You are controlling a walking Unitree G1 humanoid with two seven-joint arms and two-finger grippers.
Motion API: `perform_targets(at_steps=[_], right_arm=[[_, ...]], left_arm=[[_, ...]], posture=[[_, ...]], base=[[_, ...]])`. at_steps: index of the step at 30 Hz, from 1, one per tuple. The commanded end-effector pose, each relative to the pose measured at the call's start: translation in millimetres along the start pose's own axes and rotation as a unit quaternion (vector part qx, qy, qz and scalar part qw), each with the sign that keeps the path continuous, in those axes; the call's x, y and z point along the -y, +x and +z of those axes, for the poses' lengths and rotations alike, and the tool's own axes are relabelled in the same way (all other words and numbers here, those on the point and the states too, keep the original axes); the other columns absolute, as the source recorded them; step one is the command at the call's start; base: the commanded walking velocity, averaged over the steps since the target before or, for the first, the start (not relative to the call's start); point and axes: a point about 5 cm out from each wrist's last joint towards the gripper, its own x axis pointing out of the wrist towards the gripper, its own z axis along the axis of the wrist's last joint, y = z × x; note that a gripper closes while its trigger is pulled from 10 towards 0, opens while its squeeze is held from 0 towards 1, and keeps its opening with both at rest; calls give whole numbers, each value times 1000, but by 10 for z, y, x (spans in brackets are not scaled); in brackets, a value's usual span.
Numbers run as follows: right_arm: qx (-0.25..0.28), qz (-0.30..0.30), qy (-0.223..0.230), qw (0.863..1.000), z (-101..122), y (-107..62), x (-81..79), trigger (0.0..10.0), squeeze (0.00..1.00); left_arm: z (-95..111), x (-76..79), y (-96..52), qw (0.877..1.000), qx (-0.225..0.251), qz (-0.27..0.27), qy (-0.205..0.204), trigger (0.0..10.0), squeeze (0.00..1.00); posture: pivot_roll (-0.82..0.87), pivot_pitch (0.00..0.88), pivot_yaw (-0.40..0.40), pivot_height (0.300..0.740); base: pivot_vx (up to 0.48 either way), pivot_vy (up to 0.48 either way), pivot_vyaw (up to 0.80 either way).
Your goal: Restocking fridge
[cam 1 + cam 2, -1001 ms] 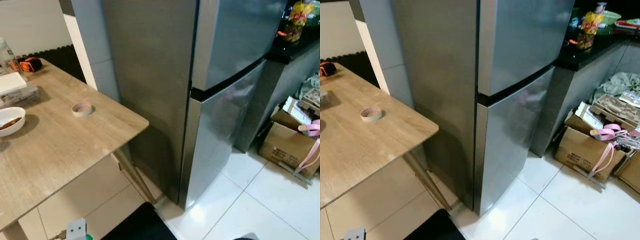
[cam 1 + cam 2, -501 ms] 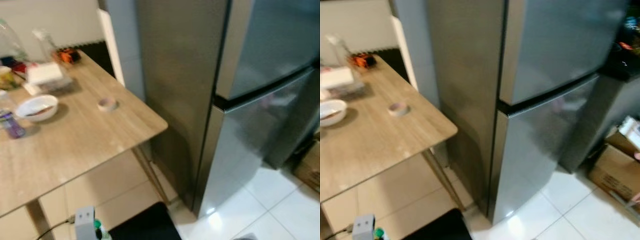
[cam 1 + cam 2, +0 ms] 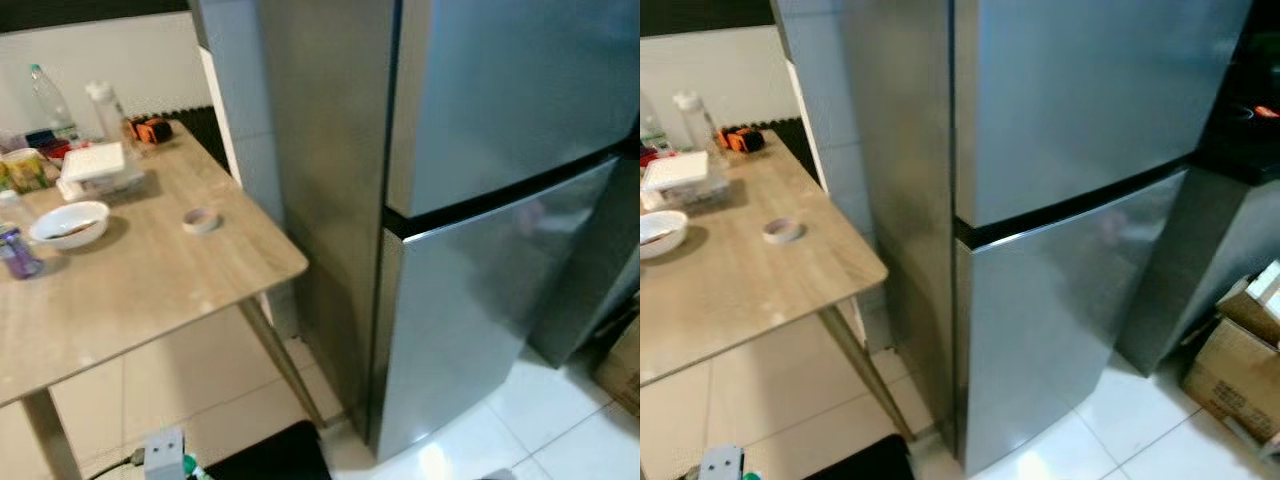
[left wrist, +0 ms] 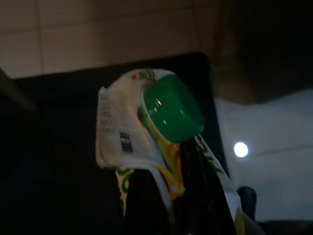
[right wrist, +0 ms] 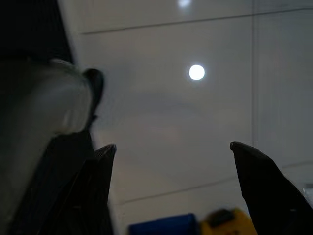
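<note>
Looks like a home kitchen: a steel two-door fridge point(image 3: 470, 200) at 1 o'clock on white floor tiles point(image 3: 1140, 430), a dark counter point(image 3: 1240, 150) at 3 o'clock, and at 10 o'clock a wooden table point(image 3: 140, 280) with a bowl point(image 3: 68, 223), bottles point(image 3: 48, 95) and tape roll point(image 3: 200, 220).

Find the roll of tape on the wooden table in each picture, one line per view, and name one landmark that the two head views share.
Left eye view: roll of tape lies on the wooden table, near its right edge, right of the white bowl.
Right eye view: it lies further left in the picture, on the same table.
Wrist views: not in them.
Shared landmark: the closed fridge.
</note>
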Motion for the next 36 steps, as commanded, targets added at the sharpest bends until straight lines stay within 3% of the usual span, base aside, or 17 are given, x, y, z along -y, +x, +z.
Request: perform_targets(at_steps=[1,7,15,21,22,24,26,28,29,30,32,33,34,35,36], right_arm=[[19,9,11,1000,83,2,7,10000,0],[34,40,7,999,163,6,-36,10000,0],[48,57,10,997,217,6,-62,10000,0],[111,50,64,991,489,-25,101,10000,0],[184,109,80,974,809,-90,158,10000,0],[203,126,80,968,889,-113,168,10000,0],[265,210,14,941,1123,-224,147,10000,0],[331,297,-30,895,1409,-417,235,10000,0],[331,297,-30,895,1409,-417,235,10000,0],[349,319,-44,880,1506,-495,289,10000,0],[396,389,-88,827,1759,-762,429,10000,0],[396,389,-88,827,1759,-762,429,10000,0],[408,413,-104,807,1825,-857,460,10000,0],[408,413,-104,807,1825,-857,460,10000,0],[423,434,-115,787,1905,-965,500,10000,643]], left_arm=[[-316,59,-70,997,-75,-21,4,10000,0],[-326,1,-85,997,-76,-13,7,10000,0],[-400,30,-107,997,-82,-12,-5,10000,0],[-417,67,-108,996,-84,-20,-6,10000,0],[-417,69,-108,996,-84,-21,-7,10000,0],[-417,67,-108,996,-84,-21,-7,10000,0],[-412,72,-107,996,-82,-24,-7,10000,0],[-415,67,-109,996,-82,-25,-8,10000,0],[-415,67,-109,996,-82,-25,-8,10000,0],[-418,64,-111,996,-83,-24,-9,10000,0],[-435,70,-117,996,-84,-25,-10,10000,0],[-435,70,-117,996,-84,-25,-10,10000,0],[-443,75,-120,996,-85,-26,-11,10000,0],[-443,75,-120,996,-85,-26,-11,10000,0],[-452,85,-122,996,-86,-28,-12,10000,0]], posture=[[-70,0,13,740],[-67,0,14,740],[-68,0,10,740],[-73,0,11,740],[-73,0,10,740],[-75,0,13,740],[-75,0,13,740],[-75,0,13,740],[-75,0,13,740],[-75,0,13,740],[-78,0,8,740],[-78,0,8,740],[-78,0,8,740],[-78,0,8,740],[-77,0,5,740]], base=[[0,-439,0],[0,-404,260],[0,0,779],[0,0,156],[0,0,0],[0,0,0],[0,0,0],[0,0,0],[0,0,0],[0,0,0],[0,0,0],[0,0,0],[0,0,0],[0,0,0],[0,0,0]])
